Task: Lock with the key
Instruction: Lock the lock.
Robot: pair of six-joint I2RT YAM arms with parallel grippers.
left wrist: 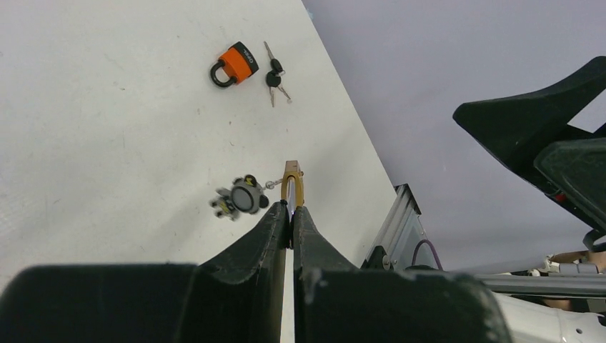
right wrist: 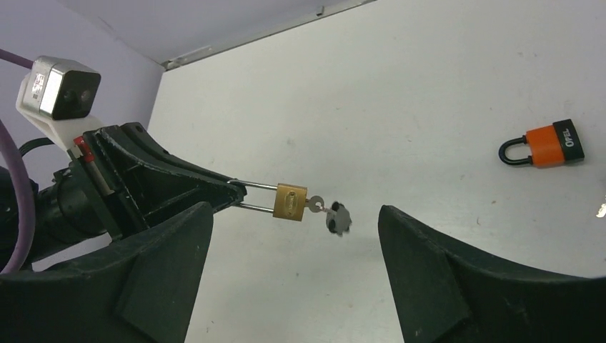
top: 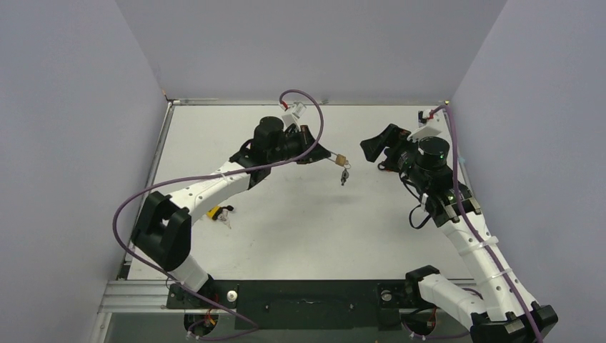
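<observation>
The left gripper (top: 319, 154) is pinching the padlock (top: 341, 158) aloft by its shackle (right wrist: 256, 186)
From above the key (right wrist: 315, 204) in its base is blurring into a dark dangling bunch (right wrist: 339, 220); whether the shackle is seated is not showing. Bare table (top: 300, 243) is lying open beneath, the yellow lock (top: 214, 212) sitting well off at 8 o'clock. The right gripper (top: 373, 153) is hovering at 3 o'clock, fingers spread wide, clear of the padlock

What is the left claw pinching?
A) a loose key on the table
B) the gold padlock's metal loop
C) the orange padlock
B: the left claw is shut on the brass padlock by its loop, with a key in its keyhole.
</observation>
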